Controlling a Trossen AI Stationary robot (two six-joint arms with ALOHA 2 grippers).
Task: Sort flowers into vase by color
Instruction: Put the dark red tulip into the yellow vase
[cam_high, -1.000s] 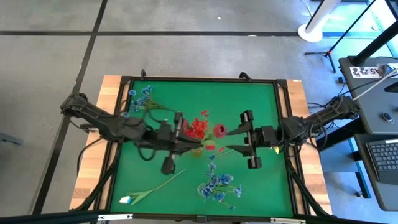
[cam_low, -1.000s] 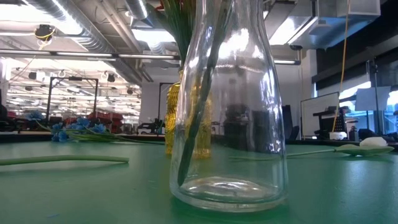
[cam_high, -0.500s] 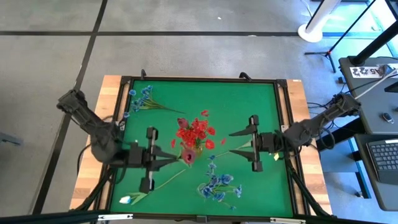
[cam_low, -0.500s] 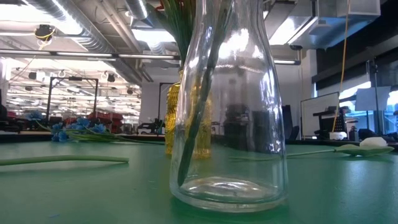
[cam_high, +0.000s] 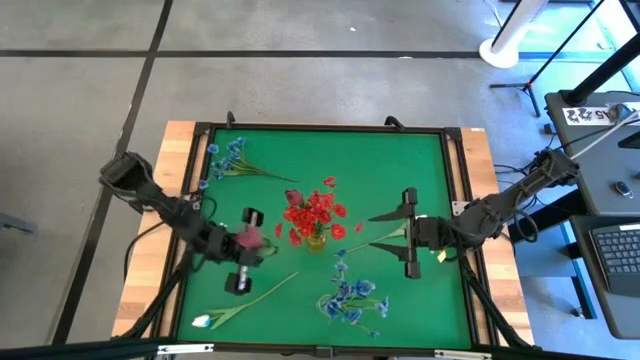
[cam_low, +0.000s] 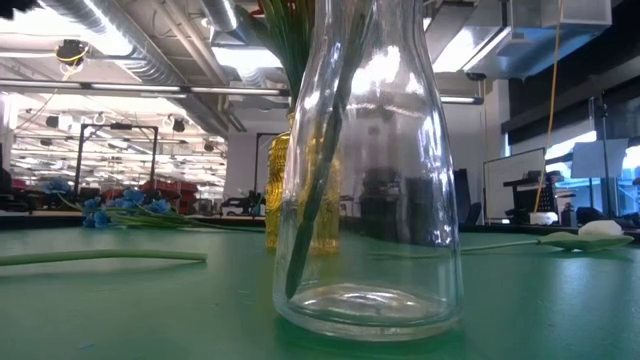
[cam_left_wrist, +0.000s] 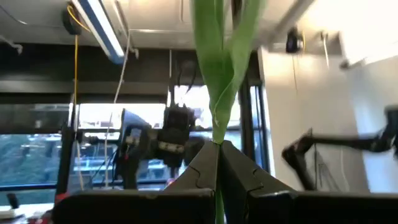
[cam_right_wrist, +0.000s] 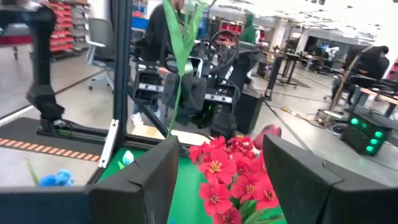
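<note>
My left gripper (cam_high: 250, 243) pinches a pink flower (cam_left_wrist: 219, 68) by its stem, beside the red-filled vase (cam_high: 315, 238).
Stem could slip or snag blossoms; farther off, my right gripper (cam_high: 404, 233) hangs open, empty.

The red flowers (cam_high: 314, 212) in their vase block the mat (cam_high: 400, 160) centre. Blue sprays (cam_high: 350, 297) obstruct the near edge. The far right corner is open.

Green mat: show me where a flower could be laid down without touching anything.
Bare patches on the green mat: the far right corner, beyond the right gripper, and the far middle strip above the red flowers. Crowded: the centre around the red flowers, the near side with blue flowers and the white tulip.
</note>
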